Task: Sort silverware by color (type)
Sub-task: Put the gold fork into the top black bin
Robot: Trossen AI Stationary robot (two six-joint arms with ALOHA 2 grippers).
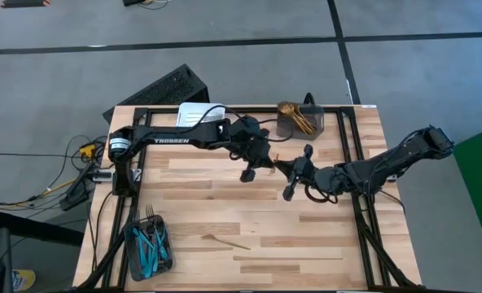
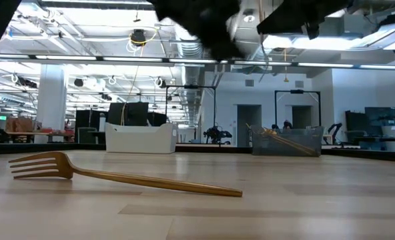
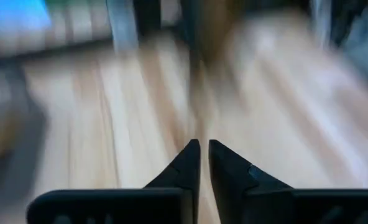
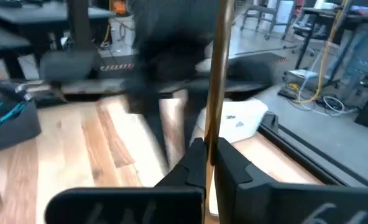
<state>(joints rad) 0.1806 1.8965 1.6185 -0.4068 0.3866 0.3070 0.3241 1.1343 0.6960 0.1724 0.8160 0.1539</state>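
My right gripper [image 4: 210, 155] [image 1: 282, 166] is over the middle of the table, shut on a long gold piece of silverware [image 4: 219, 74]. My left gripper [image 3: 204, 148] [image 1: 265, 158] hovers right beside it, on its left. Its fingertips are a thin slit apart, and the blurred view shows nothing between them. A gold fork [image 2: 117, 175] [image 1: 225, 241] lies flat on the table near the front. Gold silverware fills a grey bin [image 1: 300, 120] at the far edge. Blue-handled silverware lies in a dark bin [image 1: 149, 248] at the near left. My right gripper pinches the gold piece's slim shaft [image 4: 214, 134] between its two fingers. The fingers come nearly level from the table's right side and lie across the shaft. The piece runs on past the fingertips and is lifted clear of the table. Its ends do not show.
A white bin [image 1: 199, 114] [image 2: 141, 138] stands at the far edge, left of the grey bin [image 2: 287, 141]. A black frame [image 1: 355, 163] borders the tabletop. Bare wood lies between the fork and the arms, and along the near right.
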